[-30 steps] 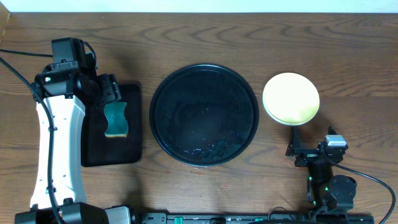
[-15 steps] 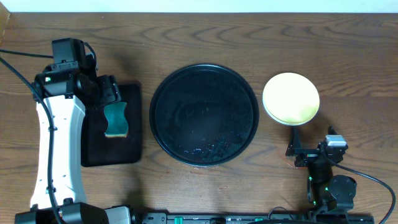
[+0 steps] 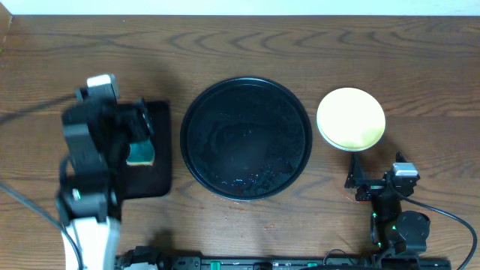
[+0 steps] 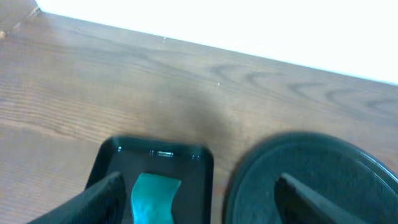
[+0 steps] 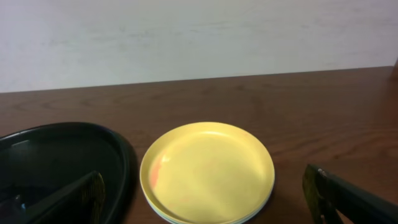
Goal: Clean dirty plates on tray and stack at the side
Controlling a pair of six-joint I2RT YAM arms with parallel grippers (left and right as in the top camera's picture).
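Note:
The pale yellow plate (image 3: pixel 351 118) tops a stack to the right of the large round black tray (image 3: pixel 246 138); a light blue rim shows under it in the right wrist view (image 5: pixel 207 172). A faint red smear marks its left side. The tray (image 5: pixel 62 155) holds no plates. My right gripper (image 3: pixel 377 184) is open and empty, near the table's front edge, just short of the stack. My left gripper (image 3: pixel 135 127) is open and empty, above the green sponge (image 3: pixel 139 144). The sponge (image 4: pixel 154 194) lies between its fingers in the left wrist view, with the round tray (image 4: pixel 311 180) to the right.
The sponge rests in a small rectangular black tray (image 3: pixel 150 176) left of the round tray; it also shows in the left wrist view (image 4: pixel 199 162). A white wall edges the far side of the wooden table (image 3: pixel 247 45).
My left arm has swung back toward the front of the table and blurs with motion. The sponge stays in the rectangular tray. The right arm and the plates have not moved.

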